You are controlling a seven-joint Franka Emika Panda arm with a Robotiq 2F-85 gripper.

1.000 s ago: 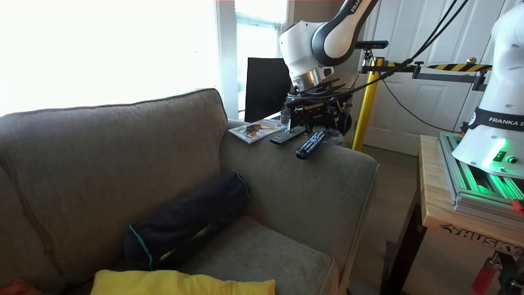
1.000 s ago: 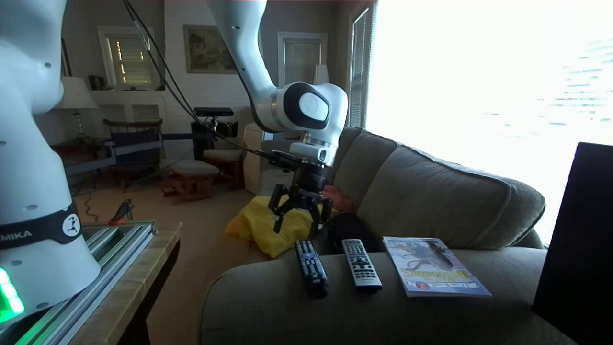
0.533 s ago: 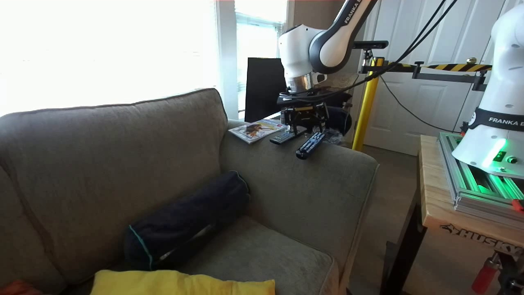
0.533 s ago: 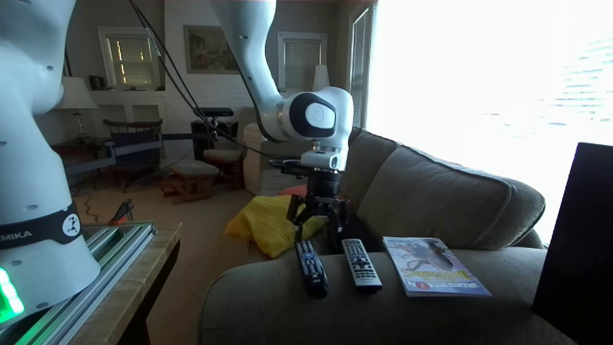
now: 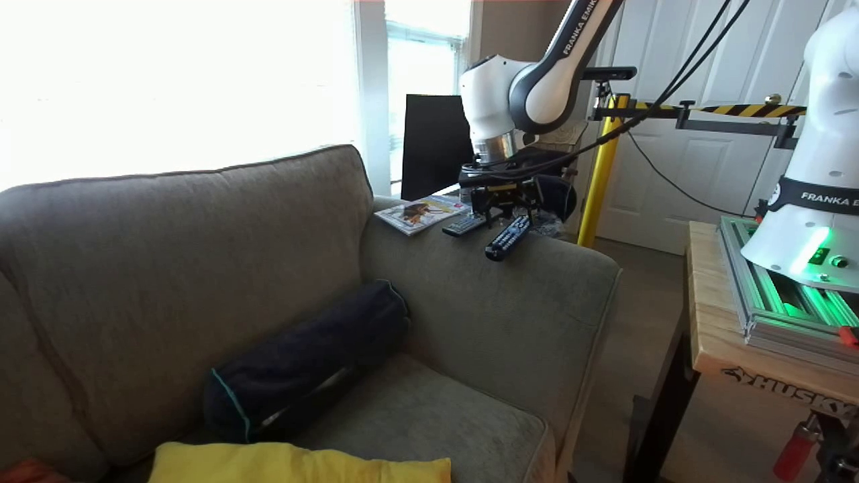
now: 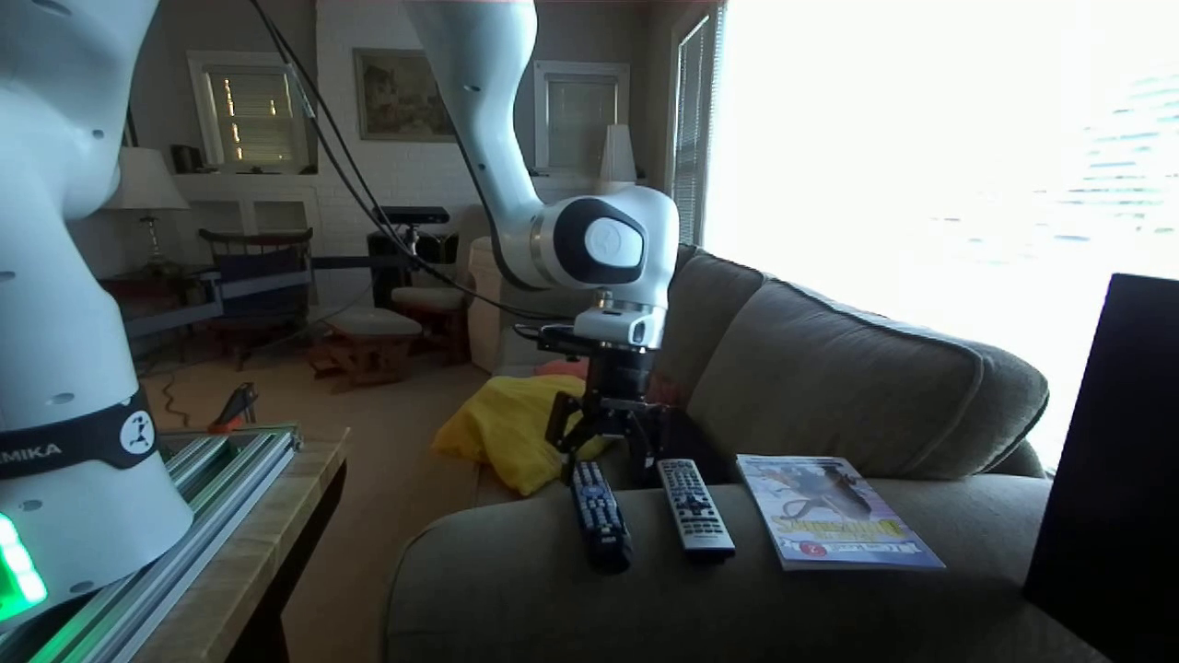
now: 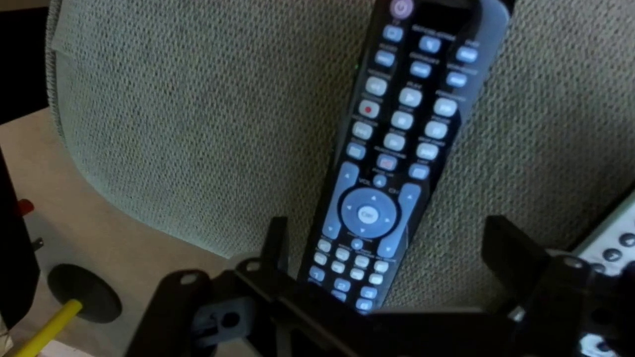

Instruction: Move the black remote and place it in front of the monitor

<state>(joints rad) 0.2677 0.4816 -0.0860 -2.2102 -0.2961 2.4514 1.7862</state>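
Plainly, the claw (image 7: 389, 238) is spread wide, gripping nothing; in the wrist view the black remote (image 7: 392, 144) on the sofa arm (image 7: 198, 99) lies between the claw's 2 fingers (image 7: 277, 243), long axis slanting, power button (image 7: 401, 8) at the upper-right end.

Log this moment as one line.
tool: open, jaws either side of black remote, no grip | black remote: on sofa arm, beside grey remote | placement in front of monitor: not done
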